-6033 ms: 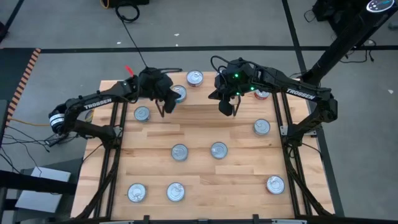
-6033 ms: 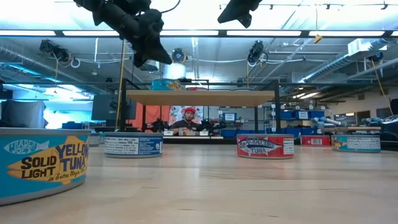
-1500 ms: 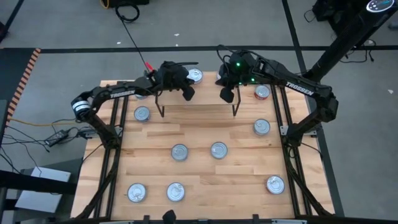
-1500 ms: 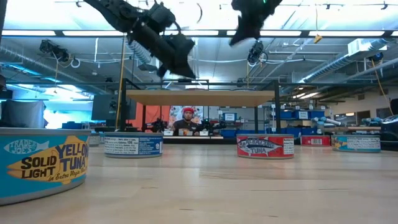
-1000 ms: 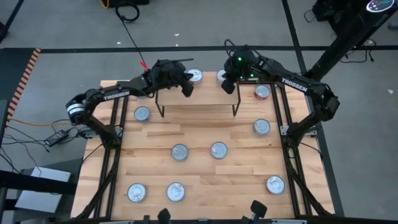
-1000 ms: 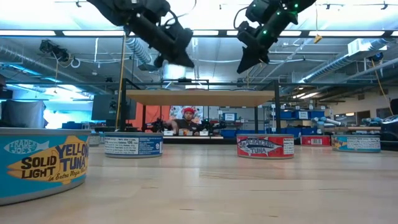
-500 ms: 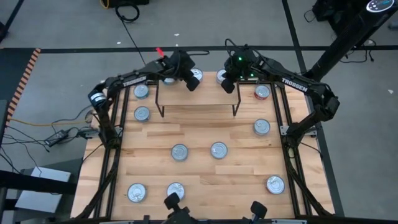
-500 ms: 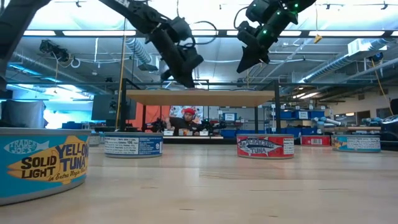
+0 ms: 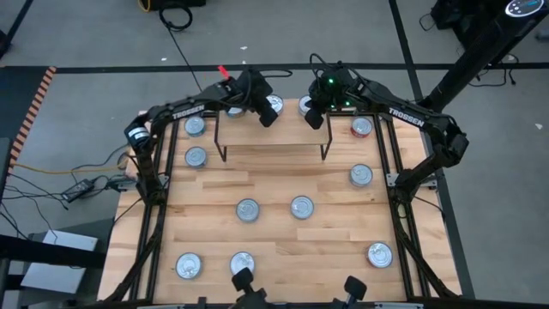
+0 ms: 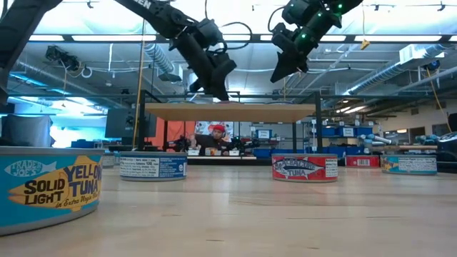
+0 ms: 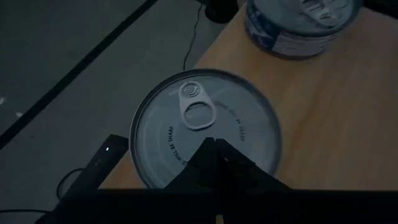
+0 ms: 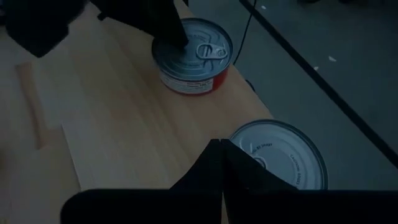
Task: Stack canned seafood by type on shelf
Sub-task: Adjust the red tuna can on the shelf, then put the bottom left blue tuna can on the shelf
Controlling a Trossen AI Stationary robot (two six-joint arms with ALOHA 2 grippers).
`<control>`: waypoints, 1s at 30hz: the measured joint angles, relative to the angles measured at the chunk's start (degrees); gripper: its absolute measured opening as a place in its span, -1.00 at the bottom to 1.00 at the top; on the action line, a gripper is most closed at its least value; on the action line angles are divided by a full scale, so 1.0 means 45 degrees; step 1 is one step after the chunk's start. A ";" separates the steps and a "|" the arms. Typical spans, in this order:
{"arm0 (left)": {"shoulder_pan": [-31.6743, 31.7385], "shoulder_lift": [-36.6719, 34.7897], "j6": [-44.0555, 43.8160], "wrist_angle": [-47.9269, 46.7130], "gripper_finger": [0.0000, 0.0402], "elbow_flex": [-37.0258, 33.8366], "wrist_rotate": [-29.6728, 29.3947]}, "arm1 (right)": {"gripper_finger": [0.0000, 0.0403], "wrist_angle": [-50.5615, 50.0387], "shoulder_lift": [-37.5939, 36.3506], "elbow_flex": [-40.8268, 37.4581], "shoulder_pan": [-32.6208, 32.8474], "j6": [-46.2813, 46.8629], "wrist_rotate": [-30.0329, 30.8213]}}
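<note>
The shelf [image 9: 273, 137], a light plank on thin black legs, stands at the table's far edge with three silver-topped cans [image 9: 273, 105] at its back (one is red-labelled in the right wrist view). Other cans [image 9: 247, 209] lie upright and scattered, apart, about the table, labels blue or red.

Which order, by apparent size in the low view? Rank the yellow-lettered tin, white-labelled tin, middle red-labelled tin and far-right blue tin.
1. Yellow-lettered tin: largest, though it sits nearest the camera.
2. White-labelled tin and middle red-labelled tin: look alike, so unranked.
3. Far-right blue tin: smallest.
</note>
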 joint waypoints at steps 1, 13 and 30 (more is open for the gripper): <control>-0.0019 -0.0161 -0.0038 0.0013 -1.00 -0.0011 -0.0002 | -0.97 -0.0008 0.0000 0.0000 -0.0037 0.0003 -0.0026; -0.0178 -0.2829 0.0424 0.2126 -1.00 -0.0951 0.2917 | -0.97 0.0833 0.0000 0.0000 0.0339 0.0077 -0.1730; -0.1067 -0.4345 0.0656 0.3862 -1.00 -0.2804 0.3086 | -0.97 0.3482 0.0000 0.0005 0.2584 0.0661 -0.0748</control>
